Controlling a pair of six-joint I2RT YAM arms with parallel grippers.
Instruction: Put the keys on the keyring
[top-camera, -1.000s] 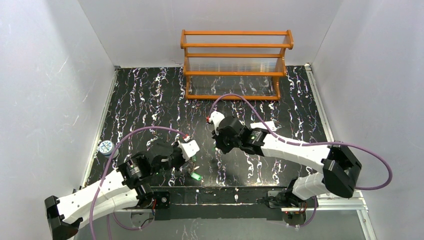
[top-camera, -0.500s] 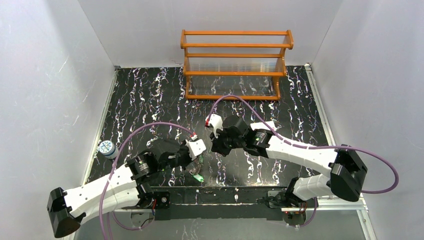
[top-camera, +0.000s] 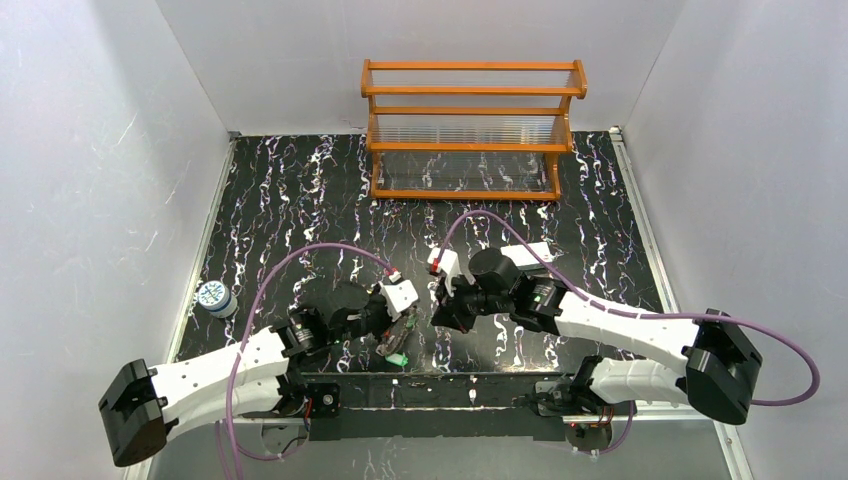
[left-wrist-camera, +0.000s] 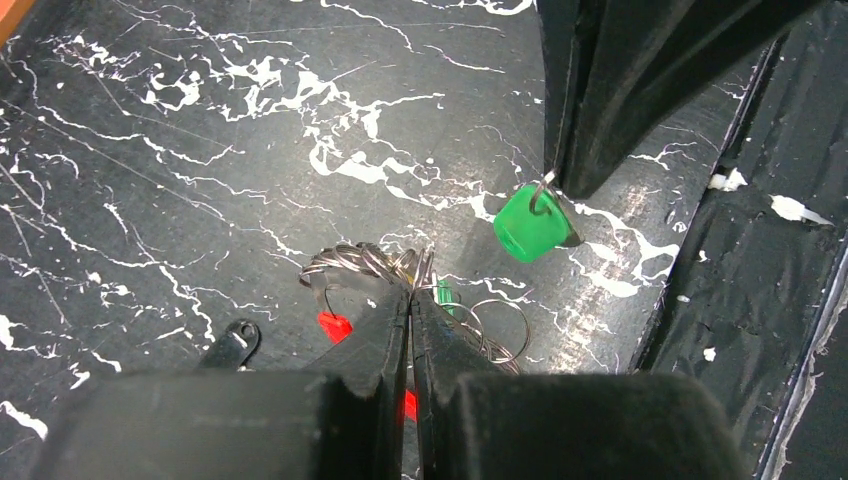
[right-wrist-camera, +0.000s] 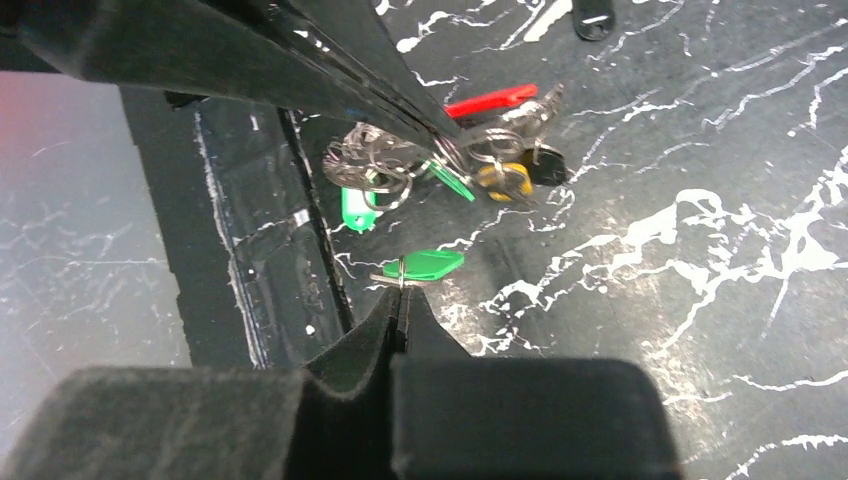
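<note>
At the near edge of the black, white-veined marble-pattern table (top-camera: 300, 200), about six o'clock from its centre, the two arms meet almost tip to tip. The left gripper (left-wrist-camera: 410, 290) has its jaws pressed together on the keyring (left-wrist-camera: 365, 262), which shows here as a tangle of silvery coiled wire loops held low over the surface; whether it touches the table cannot be told. A flat red plastic tag (right-wrist-camera: 490, 100), a small yellow key (right-wrist-camera: 503, 180) and a second green key (right-wrist-camera: 355, 212) lie bunched with those loops. The right gripper (right-wrist-camera: 400, 295) has its jaws clamped on the thin wire loop of a small plastic-headed green key (left-wrist-camera: 527, 228), which hangs free below the fingertips. In the left wrist view this green key sits at two o'clock from the left fingertips, near the keyring but apart from it. In the right wrist view the keyring lies at twelve to one o'clock from the right fingertips. The step in hand appears to be threading the green key onto the keyring: both are gripped and brought close, and they are not yet joined. The next move likely calls for a small, fine approach that guides the key's loop onto a free end of the coiled wire while the left arm holds the bunch steady. Where that free end lies is hidden in the tangle.
</note>
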